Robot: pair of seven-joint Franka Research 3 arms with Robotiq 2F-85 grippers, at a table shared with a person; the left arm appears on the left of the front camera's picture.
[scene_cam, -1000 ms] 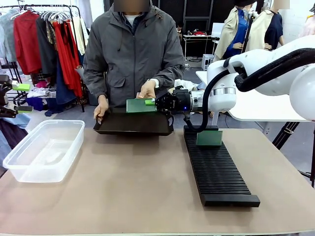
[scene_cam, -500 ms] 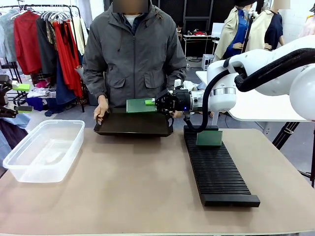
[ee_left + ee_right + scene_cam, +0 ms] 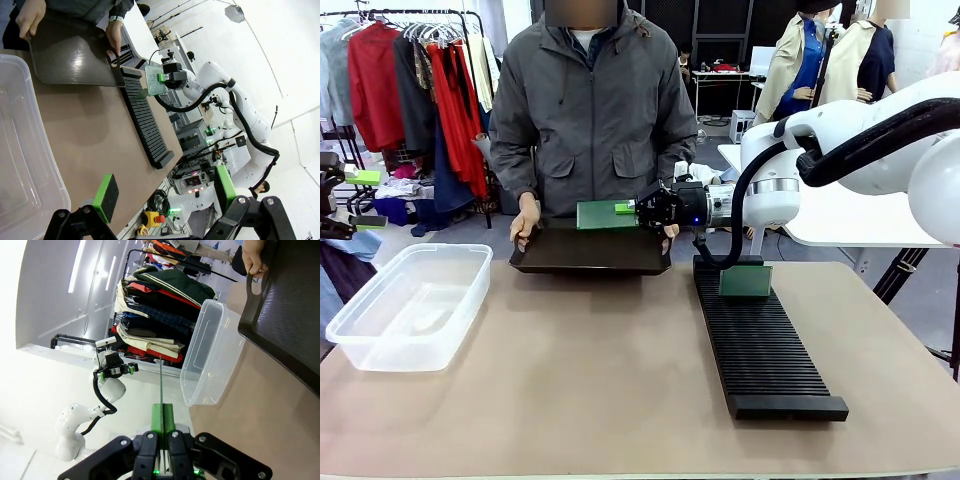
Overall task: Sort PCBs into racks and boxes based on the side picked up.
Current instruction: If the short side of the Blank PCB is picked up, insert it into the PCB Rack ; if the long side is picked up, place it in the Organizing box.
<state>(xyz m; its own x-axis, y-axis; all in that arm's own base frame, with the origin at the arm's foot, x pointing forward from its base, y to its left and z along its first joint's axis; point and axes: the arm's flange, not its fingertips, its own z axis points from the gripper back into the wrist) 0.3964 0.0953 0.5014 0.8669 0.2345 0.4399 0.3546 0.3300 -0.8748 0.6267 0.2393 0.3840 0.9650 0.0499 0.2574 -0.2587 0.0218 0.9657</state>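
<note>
right gripper [image 3: 630, 209]: mine, shut hard, green pads pinching one short edge of a PCB [image 3: 605, 214]. The board sticks out flat past my fingertips.
wrist check: PCB [image 3: 161, 382] seen edge-on, a thin line running straight out from between the pads. Looks centred, no tilt that I can see.
below fingertips: black tray [image 3: 590, 255] sits just under the held board. Can't tell if there is a gap or contact. A person's hand [image 3: 525, 222] holds the tray end farthest from my gripper.
below wrist: rack [image 3: 765, 345] runs back toward my base. A second PCB [image 3: 746, 281] stands upright in a slot at the rack end nearest my gripper.
far side: clear tub [image 3: 410, 300] is well apart from my fingertips, beyond the tray.
left gripper [image 3: 165, 192]: mine, jaws wide apart, nothing held. It hangs by the tub, well apart from the right gripper.
handling: my guess is light, thin and stiff, with smooth faces, so it may pivot in a one-edge pinch. The surface is likely fragile, so grip the bare edge margin, not mid-face.
step: I judge the board is picked and the carry comes next. Rack or tub depends on the side, and I can't tell which face is up.
</note>
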